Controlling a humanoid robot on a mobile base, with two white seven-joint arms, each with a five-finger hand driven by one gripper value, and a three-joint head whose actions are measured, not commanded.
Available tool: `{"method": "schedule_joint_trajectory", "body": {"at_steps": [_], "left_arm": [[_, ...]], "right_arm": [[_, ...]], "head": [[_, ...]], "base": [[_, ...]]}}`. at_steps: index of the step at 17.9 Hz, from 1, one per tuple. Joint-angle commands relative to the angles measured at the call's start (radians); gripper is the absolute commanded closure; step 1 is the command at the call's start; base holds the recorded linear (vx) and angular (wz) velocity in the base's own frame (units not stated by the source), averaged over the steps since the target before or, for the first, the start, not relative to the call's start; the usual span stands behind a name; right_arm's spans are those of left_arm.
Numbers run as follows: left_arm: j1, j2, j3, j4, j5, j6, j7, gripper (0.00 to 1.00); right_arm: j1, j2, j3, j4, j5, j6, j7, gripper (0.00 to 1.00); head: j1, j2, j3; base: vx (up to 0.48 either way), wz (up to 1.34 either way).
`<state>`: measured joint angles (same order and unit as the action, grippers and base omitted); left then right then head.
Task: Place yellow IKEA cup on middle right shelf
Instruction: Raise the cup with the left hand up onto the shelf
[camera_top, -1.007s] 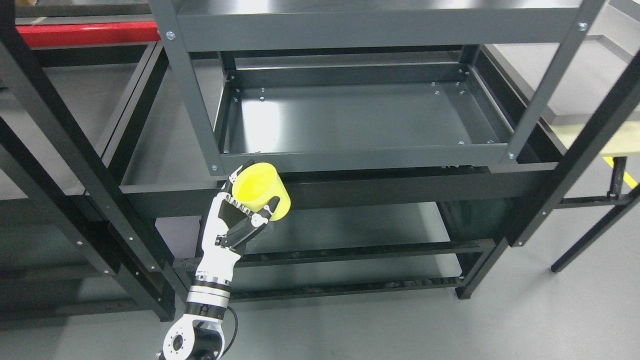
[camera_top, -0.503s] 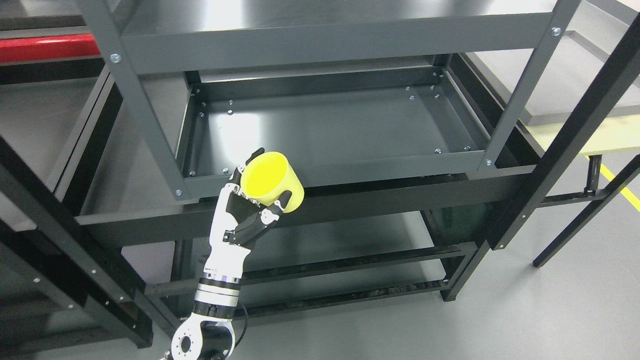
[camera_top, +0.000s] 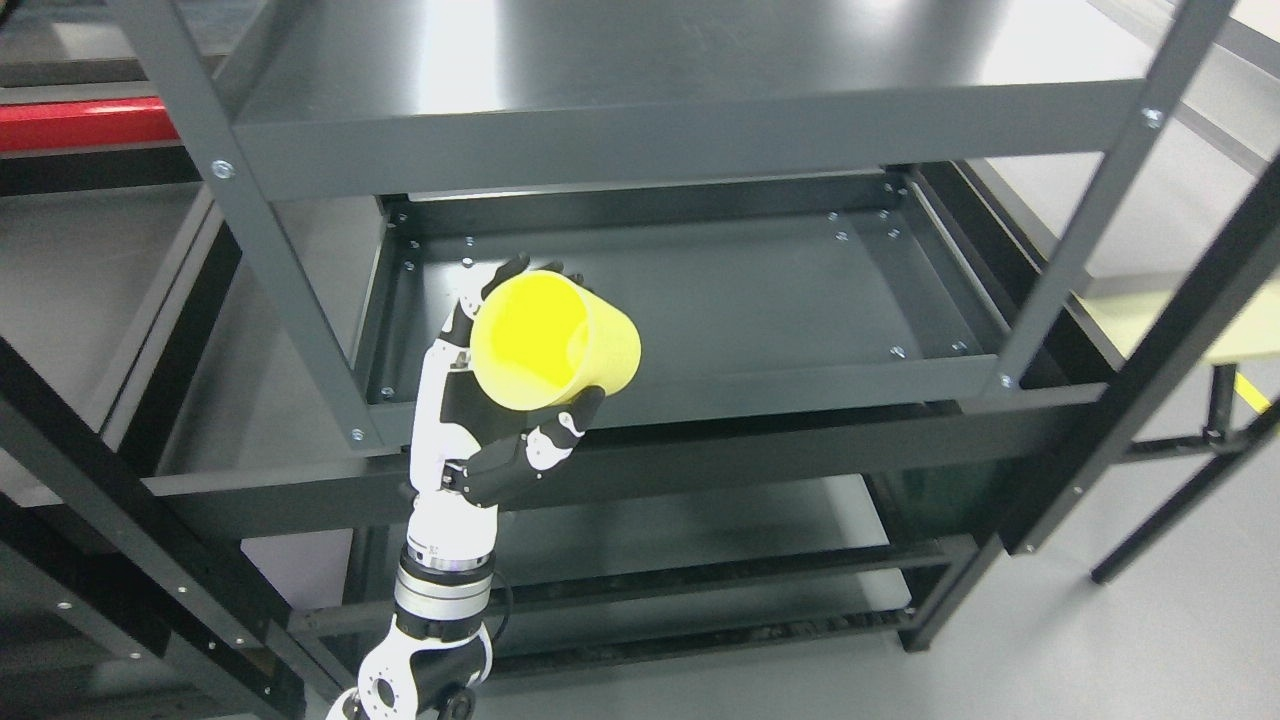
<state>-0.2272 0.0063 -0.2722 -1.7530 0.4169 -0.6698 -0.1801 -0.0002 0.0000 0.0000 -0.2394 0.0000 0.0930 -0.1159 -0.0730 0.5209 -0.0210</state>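
My left hand (camera_top: 525, 345) is shut on the yellow cup (camera_top: 555, 340), which is tilted with its open mouth toward the camera and its base pointing right. The arm rises from the bottom edge left of the middle. The cup hangs over the front left part of the dark grey middle shelf tray (camera_top: 720, 290), just above its front lip (camera_top: 700, 390). My fingers wrap behind the cup and the thumb presses under it. The right arm does not show.
A grey upright post (camera_top: 260, 240) stands left of the hand and another (camera_top: 1090, 200) at the right. The top shelf (camera_top: 650, 90) overhangs the tray. Lower shelves (camera_top: 690, 540) sit below. A black frame (camera_top: 130, 480) flanks the left, and grey floor lies at the lower right.
My left hand has lifted the cup up and a little right, from below the shelf lip to over the tray's front left. The camera view has also shifted.
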Motion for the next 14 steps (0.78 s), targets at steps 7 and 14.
{"method": "schedule_joint_trajectory", "body": {"at_steps": [7, 14], "left_arm": [[-0.314, 0.011, -0.353, -0.022, -0.036, -0.08, -0.004, 0.98], [-0.542, 0.011, -0.412, -0.02, -0.035, 0.053, 0.149, 1.0]], "right_arm": [[0.014, -0.017, 0.017, 0.0, -0.025, 0.001, -0.001, 0.01], [0.014, -0.017, 0.017, 0.0, -0.025, 0.001, -0.001, 0.01]], "head": [[0.0, 0.0, 0.0], [0.0, 0.0, 0.0]], "base": [[0.151, 0.26], [0.116, 0.2]]}}
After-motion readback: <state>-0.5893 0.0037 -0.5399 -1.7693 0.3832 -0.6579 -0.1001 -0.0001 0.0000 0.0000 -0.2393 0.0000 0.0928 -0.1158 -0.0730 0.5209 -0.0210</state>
